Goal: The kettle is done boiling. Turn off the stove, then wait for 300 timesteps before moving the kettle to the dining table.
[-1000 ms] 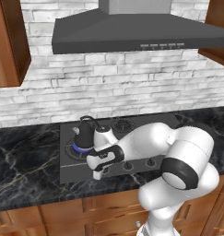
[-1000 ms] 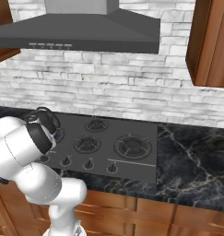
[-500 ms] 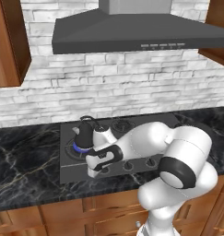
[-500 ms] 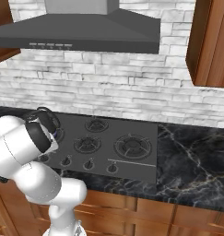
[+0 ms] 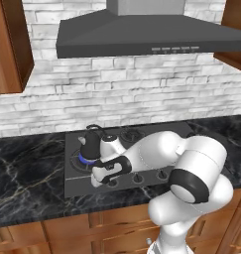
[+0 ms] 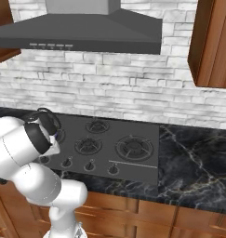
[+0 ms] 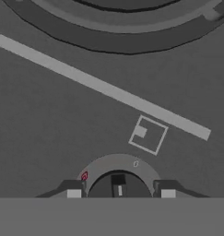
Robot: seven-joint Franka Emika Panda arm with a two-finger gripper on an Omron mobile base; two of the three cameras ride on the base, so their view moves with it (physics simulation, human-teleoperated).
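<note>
Claw (image 7: 119, 193) open around knob (image 7: 117, 185) at lower centre. Kettle (image 5: 90, 145) left of centre on lit stove (image 5: 77, 186). Rotate knob squarely about its axis; confirm flame out before releasing.

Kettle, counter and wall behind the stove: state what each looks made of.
Kettle: likely dark metal, matte dome with a thin wire handle. Counter: polished black stone, probably marble, with pale veins. Wall: whitewashed brick or stone, rough staggered courses. All rendered, so these are only looks.
</note>
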